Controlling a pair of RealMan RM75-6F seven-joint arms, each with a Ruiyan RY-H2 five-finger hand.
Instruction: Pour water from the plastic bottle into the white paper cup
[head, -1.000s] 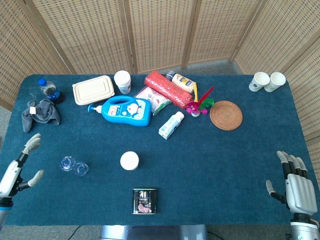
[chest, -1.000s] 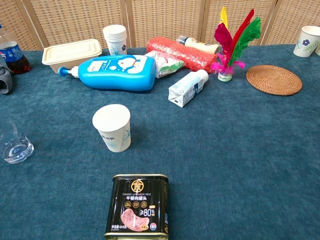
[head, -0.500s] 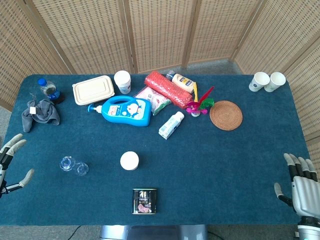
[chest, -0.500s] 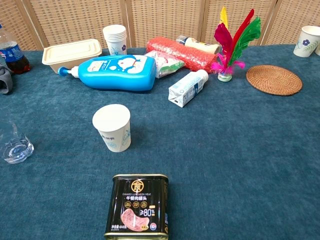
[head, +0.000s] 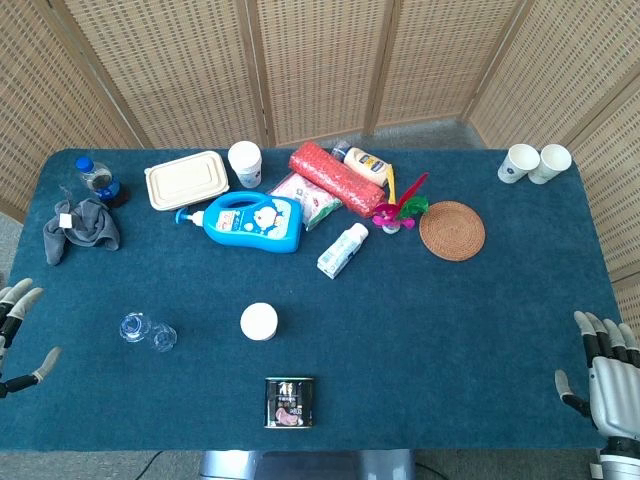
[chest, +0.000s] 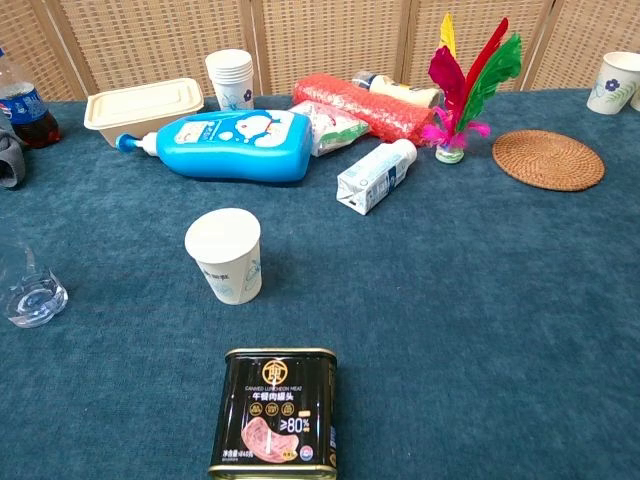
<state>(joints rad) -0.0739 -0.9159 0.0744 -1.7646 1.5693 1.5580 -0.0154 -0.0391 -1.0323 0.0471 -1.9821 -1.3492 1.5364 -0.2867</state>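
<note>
The plastic bottle (head: 147, 332) stands upright near the table's (head: 420, 330) left front, well left of the upright paper cup (head: 258, 321) (a tin (head: 289, 402) stands nearer); left hand (head: 14, 335) and right hand (head: 608, 372) spread, holding nothing.

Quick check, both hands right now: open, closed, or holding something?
Left hand: open, fingers apart, holding nothing, at the table's left edge.
Right hand: open, fingers apart, holding nothing, at the table's near right corner.
</note>
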